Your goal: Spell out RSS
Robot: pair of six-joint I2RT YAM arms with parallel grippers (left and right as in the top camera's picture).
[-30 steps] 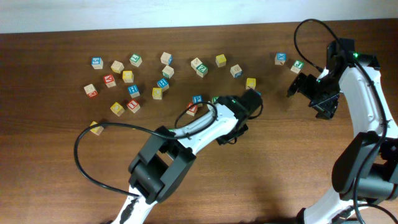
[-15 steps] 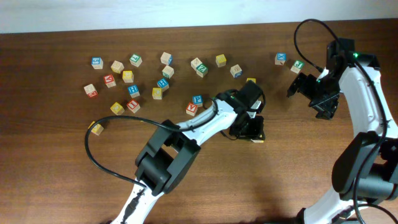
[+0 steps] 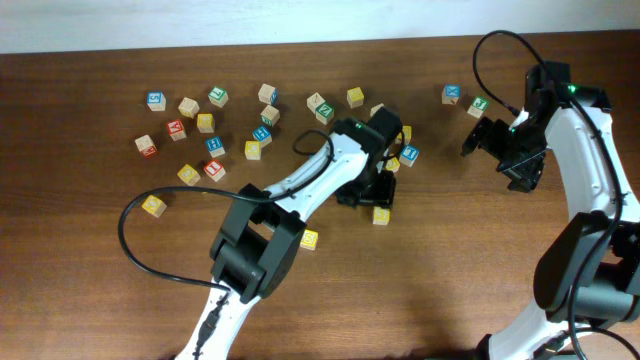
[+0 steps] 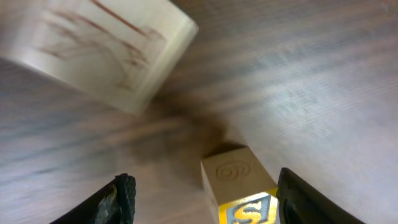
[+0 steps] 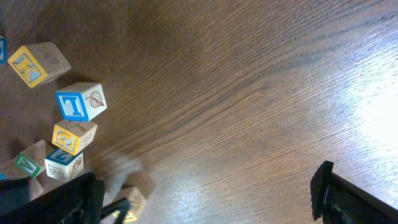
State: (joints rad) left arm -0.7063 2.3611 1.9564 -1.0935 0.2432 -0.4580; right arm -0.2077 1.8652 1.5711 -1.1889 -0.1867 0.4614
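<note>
S cube (image 4: 239, 193) lies on the table (image 3: 100, 250) right of centre, just below the scatter of loose cubes (image 3: 215, 125) along the far side. The left arm (image 3: 300, 195) runs diagonally from the near edge up to it. The right arm (image 3: 590, 150) stands at the right edge, well apart.

The left hand (image 4: 208, 190) is spread, one finger on either side of the S cube, and grips nothing (the finger at the right of the view is just beside the cube; can't tell if it touches). The right hand (image 5: 205, 196) is wide apart with nothing between its fingers.

The S cube has no long axis (equal sides). It sits flat, a bit askew to the fingers. Its yellow S face is up, toward the bottom edge of the left wrist view, and a plain face with a round stamp is on a side. A blurred pale cube (image 4: 99, 50) lies upper left.

In the right wrist view, the letter on a yellow cube (image 5: 73, 137) at the left looks like S (not sure). The letters are too small overhead to pick out the R.
</note>
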